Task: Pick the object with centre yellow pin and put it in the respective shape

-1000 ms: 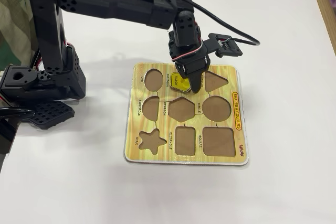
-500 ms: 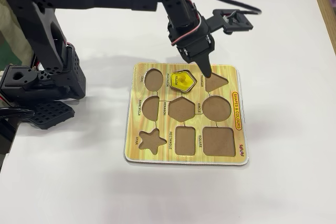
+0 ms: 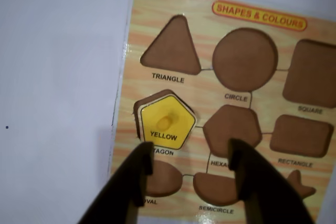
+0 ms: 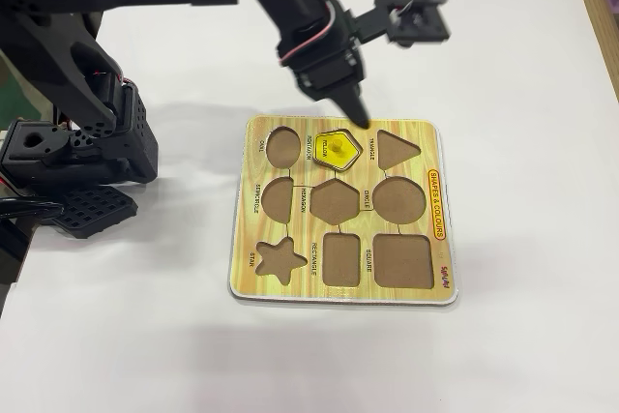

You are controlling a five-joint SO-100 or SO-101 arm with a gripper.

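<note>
Black claw [image 3: 191,174] gapes above glossy yellow pentagon [image 3: 167,121].

The wrist view looks down, close, past the gripper [image 3: 191,163] onto part of the board [image 3: 205,95], while the fixed view looks down from farther off at the whole board [image 4: 340,287] and arm [image 4: 193,7].
</note>
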